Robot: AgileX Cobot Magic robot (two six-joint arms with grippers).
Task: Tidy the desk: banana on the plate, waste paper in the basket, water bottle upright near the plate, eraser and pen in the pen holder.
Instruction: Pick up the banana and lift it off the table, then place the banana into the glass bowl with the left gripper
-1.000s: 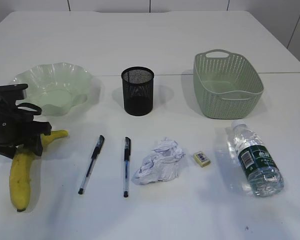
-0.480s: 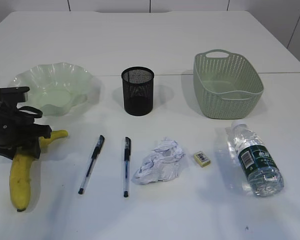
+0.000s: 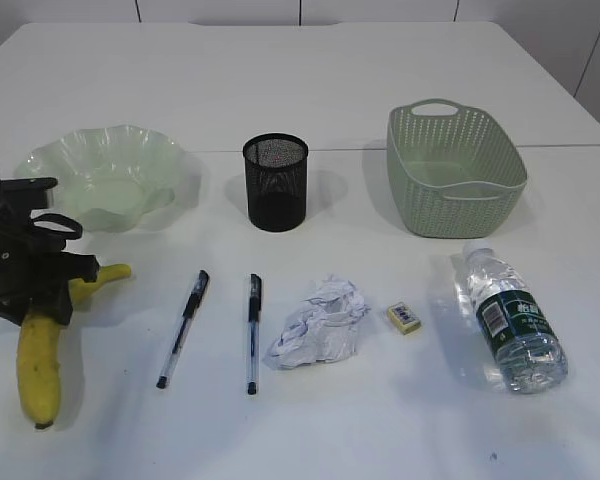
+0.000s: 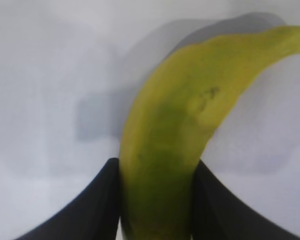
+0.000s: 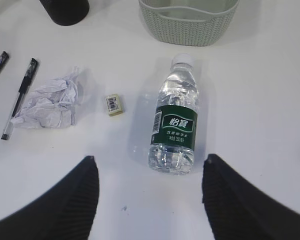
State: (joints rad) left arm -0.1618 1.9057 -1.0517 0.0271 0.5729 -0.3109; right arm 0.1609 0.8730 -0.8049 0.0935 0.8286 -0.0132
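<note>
We see the left gripper point(image 3: 50, 295) clamped on the banana point(image 3: 38, 362), its jaws closed against both sides of the fruit near the stem end, as the left wrist view confirms with the banana point(image 4: 175, 145) pinched between two dark fingers point(image 4: 97, 205). Compared with a second ago, the gripper and banana have shifted slightly toward the left edge, and the fruit's stem tip sits a little further left; the banana still touches the tabletop point(image 3: 310, 90). The plate point(image 3: 105, 175) lies just behind the gripper. Nothing else has moved: the pen holder point(image 3: 275, 182), basket point(image 3: 455, 170), two pens point(image 3: 184, 327), waste paper point(image 3: 320, 322), eraser point(image 3: 403, 318) and water bottle point(image 3: 508, 318), lying on its side. The right gripper point(image 5: 147, 200) hovers in front of the bottle with jaws spread open
</note>
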